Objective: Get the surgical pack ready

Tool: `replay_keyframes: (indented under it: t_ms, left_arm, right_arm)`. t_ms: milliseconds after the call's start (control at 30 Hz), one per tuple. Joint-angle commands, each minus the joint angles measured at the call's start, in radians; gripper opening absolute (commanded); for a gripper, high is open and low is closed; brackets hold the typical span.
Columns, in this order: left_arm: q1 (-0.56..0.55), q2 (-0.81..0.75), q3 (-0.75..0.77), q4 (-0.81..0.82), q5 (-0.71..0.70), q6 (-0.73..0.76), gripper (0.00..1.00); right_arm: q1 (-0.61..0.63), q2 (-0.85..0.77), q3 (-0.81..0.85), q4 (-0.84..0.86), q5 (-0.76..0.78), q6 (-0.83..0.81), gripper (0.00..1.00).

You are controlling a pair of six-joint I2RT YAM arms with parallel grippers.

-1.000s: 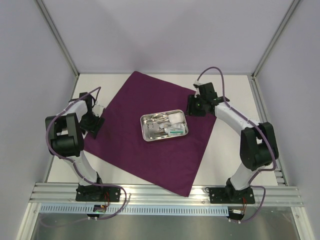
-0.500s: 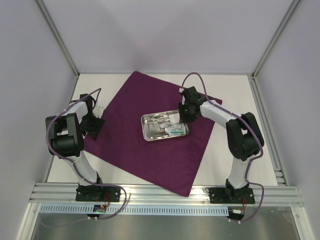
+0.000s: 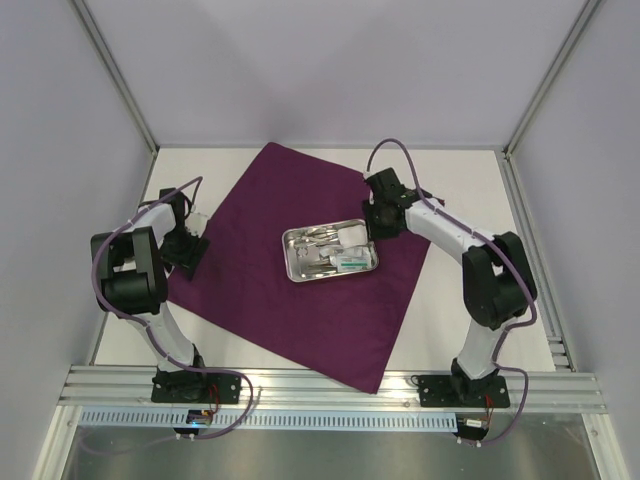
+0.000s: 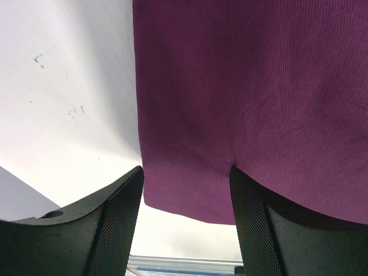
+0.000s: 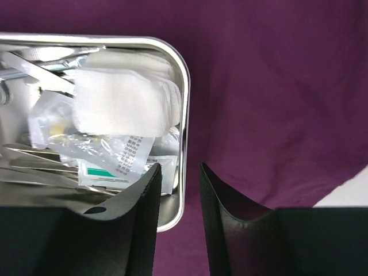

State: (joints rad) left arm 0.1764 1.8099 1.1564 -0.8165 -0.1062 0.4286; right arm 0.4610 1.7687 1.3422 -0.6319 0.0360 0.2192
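The deep-purple cloth (image 3: 300, 300) lies spread like a diamond on the white table. On its middle stands the steel tray (image 3: 287, 255) with white gauze (image 5: 123, 100), clear packets (image 5: 109, 158) and thin metal instruments (image 5: 40, 66) inside. My right gripper (image 3: 370, 228) is open and straddles the tray's right rim (image 5: 185, 86): one finger is inside the tray, the other over the cloth (image 5: 276, 86). My left gripper (image 3: 185, 262) is open low over the cloth's left corner (image 4: 241, 86), whose edge lies between the fingers (image 4: 123, 213).
White table (image 3: 460, 300) surrounds the cloth. An aluminium rail (image 3: 330, 385) runs along the near edge, and grey walls with metal posts (image 3: 120, 85) close in the sides and back.
My right arm has stayed close to the tray's right rim, and its jaws have narrowed. The left arm has not moved.
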Motion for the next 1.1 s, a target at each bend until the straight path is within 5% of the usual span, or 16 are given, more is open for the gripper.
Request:
replay_keyframes:
  t_ms: [0,233,767,867,1000,1067]
  left_arm:
    - [-0.002,-0.043,-0.006,0.005,0.002,0.001,0.70]
    - [-0.002,-0.055,-0.009,0.005,0.000,0.007,0.70]
    - [-0.002,-0.046,0.002,0.008,0.011,0.004,0.70]
    - [0.000,-0.026,0.026,0.002,0.004,0.007,0.70]
    - [-0.002,-0.030,0.040,-0.015,-0.004,0.002,0.69]
    - [-0.002,-0.060,0.025,-0.016,-0.003,0.007,0.69]
  right_arm:
    - [-0.002,0.092,0.044,-0.040,-0.019,-0.024,0.34]
    - [0.001,0.161,0.064,-0.012,-0.106,-0.035,0.15]
    - [0.093,0.101,-0.026,0.084,-0.127,0.035,0.03]
    - [0.096,0.107,-0.023,0.074,-0.121,0.023,0.12]
    - [0.064,0.058,0.014,0.011,-0.071,-0.007,0.53]
    - [0.018,0.014,0.014,0.012,-0.119,-0.014,0.59]
